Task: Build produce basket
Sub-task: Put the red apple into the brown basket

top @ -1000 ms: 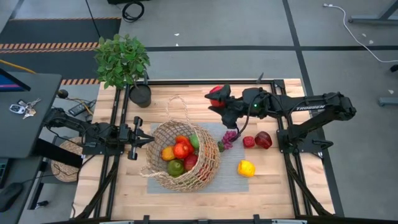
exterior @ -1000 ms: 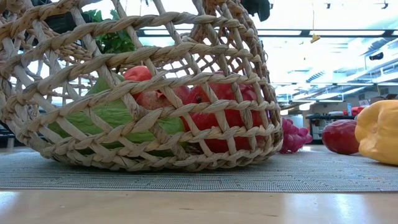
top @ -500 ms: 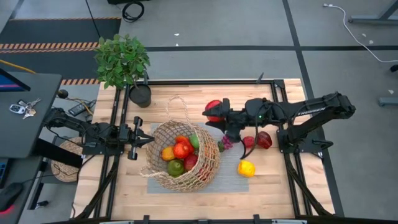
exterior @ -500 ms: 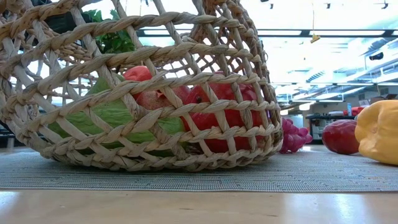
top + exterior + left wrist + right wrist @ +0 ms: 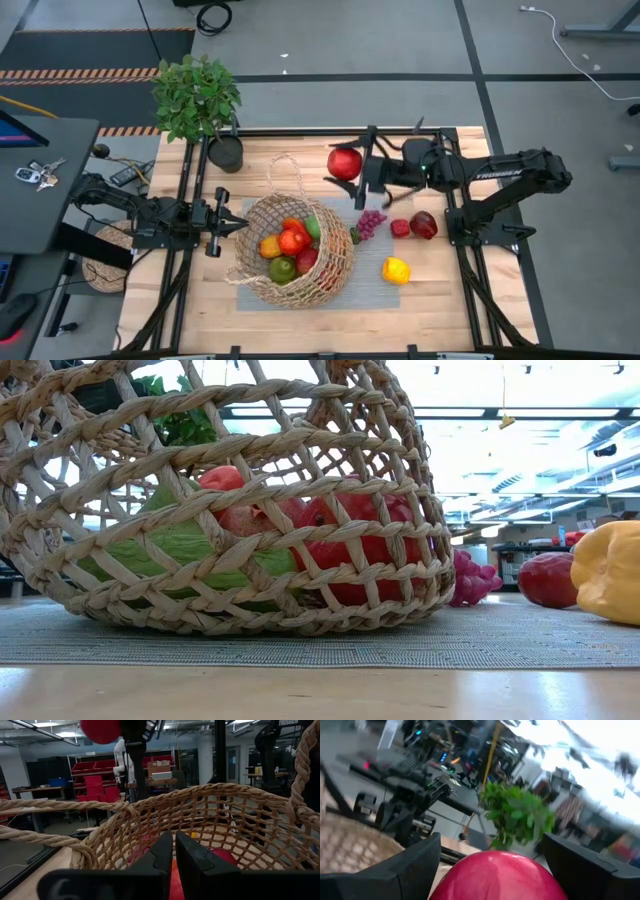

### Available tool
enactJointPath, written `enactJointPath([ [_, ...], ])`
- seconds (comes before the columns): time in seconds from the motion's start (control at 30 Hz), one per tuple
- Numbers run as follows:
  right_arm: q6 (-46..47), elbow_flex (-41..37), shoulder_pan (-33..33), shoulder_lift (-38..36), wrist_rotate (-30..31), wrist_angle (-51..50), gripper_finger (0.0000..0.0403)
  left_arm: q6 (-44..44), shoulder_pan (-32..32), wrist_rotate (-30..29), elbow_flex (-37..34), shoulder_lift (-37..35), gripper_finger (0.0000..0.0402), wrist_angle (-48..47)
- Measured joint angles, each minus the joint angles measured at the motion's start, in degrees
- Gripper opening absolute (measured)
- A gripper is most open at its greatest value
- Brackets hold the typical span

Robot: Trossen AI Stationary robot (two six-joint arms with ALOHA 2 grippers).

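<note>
The tan wicker basket (image 5: 296, 250) stands on a grey mat (image 5: 375, 290) and holds several red, orange and green pieces (image 5: 290, 240); it fills the low view (image 5: 220, 510). My right gripper (image 5: 358, 168) is shut on a round red fruit (image 5: 344, 162), high over the table beyond the basket's far right. My left gripper (image 5: 240, 225) is shut at the basket's left rim. Purple grapes (image 5: 371, 222), a small red piece (image 5: 400, 228), a dark red fruit (image 5: 424, 224) and a yellow pepper (image 5: 396, 270) lie right of the basket. My right gripper pinches the red fruit's two opposite sides (image 5: 470, 870) between its two fingers (image 5: 410, 865). The fingers come about level from the table's right. The fruit is lifted clear of the table. My left gripper's shut fingertips (image 5: 167, 845) are at the basket's rim; I cannot tell whether they touch it.
A leafy potted plant (image 5: 197, 95) with its dark pot (image 5: 226, 153) stands at the table's far left corner. A flat woven disc (image 5: 108, 255) lies left of the table. Bare wood shows along the near edge (image 5: 330, 325).
My right gripper, keeping the red fruit, first dipped toward the near edge and the grapes, then rose and drew back toward the far edge, and its wrist has turned. The basket and loose pieces stay where they were.
</note>
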Motion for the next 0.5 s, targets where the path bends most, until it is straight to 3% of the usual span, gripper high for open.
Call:
enactJointPath([
  [0.27, 29.48, 0.0, -7.11, -0.31, -3.82, -1.85, 0.0348, 0.0, 0.0, 0.0, 0.0, 0.02, 0.0036, 0.0],
  [0.5, 51.93, 0.0, -13.93, -0.22, -20.26, -1.08, 0.0348, 0.0, 0.01, -0.01, 0.02, 0.02, 0.0028, 0.0],
])
